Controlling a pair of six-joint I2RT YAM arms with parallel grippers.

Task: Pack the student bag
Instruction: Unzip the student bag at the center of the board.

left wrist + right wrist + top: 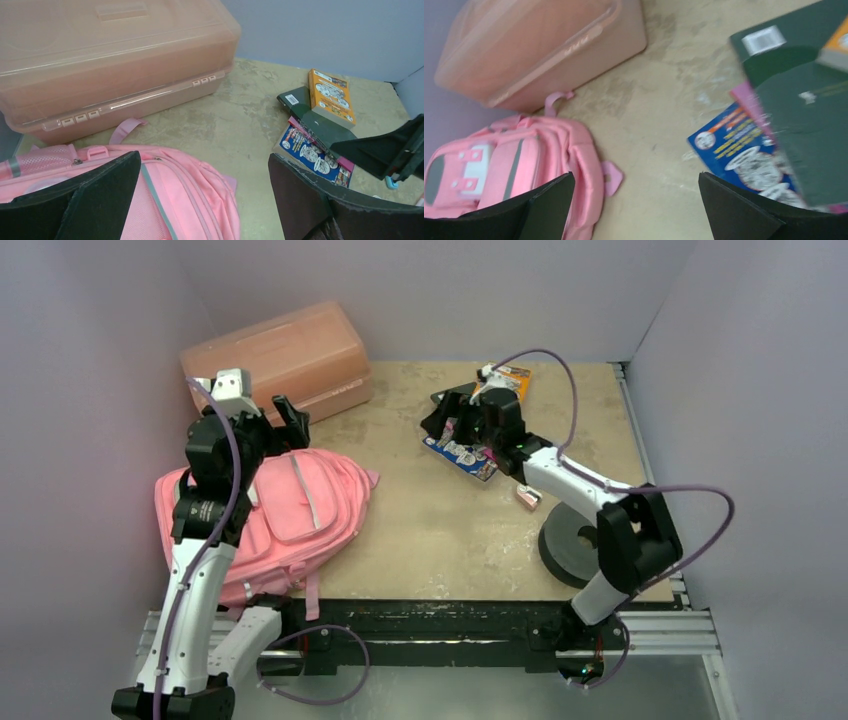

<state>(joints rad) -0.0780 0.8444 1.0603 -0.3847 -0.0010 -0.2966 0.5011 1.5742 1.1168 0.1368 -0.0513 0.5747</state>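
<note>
From above, the bag [300, 505] lies flat on the bench's [450, 530] left side, front pockets up. My left claw [290, 418] hangs over the bag's far end, spread wide, holding nothing. An orange box [280, 355] stands just beyond the bag. My right claw [445, 422] is well to the bag's right, wide too and empty, over a pile of books [468, 458].

Through my left wrist, both fingers [90, 195] stand far apart above the bag's top; its handle loop [122, 131] points at the box, and the books lie to the bag's right.

Through my right wrist, the fingers gape wide; the bag lies left of the books, nearer than the box.
</note>
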